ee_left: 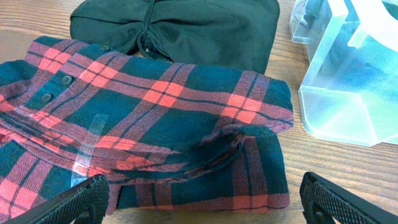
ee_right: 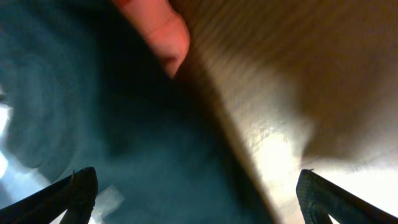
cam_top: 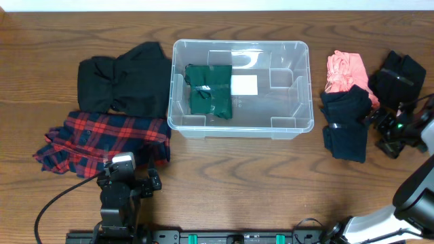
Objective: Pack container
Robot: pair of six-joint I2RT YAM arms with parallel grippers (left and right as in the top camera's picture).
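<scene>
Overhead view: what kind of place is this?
Probably a robot test bench, not a home: a wood-grain table, folded garments such as the plaid shirt staged beside a clear container, and a black mounting rail along the near edge.

A dark brown wooden table (cam_top: 224, 169) with wavy grain fills the view; a pale strip (cam_top: 217, 4) runs past its far edge.

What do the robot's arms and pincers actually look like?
The left arm is boxy and black, with a pale grey cap and a black cable looping off it. The right arm has pale grey rounded segments; the right gripper is black with a small green light. The fingers are black and tapered.
</scene>
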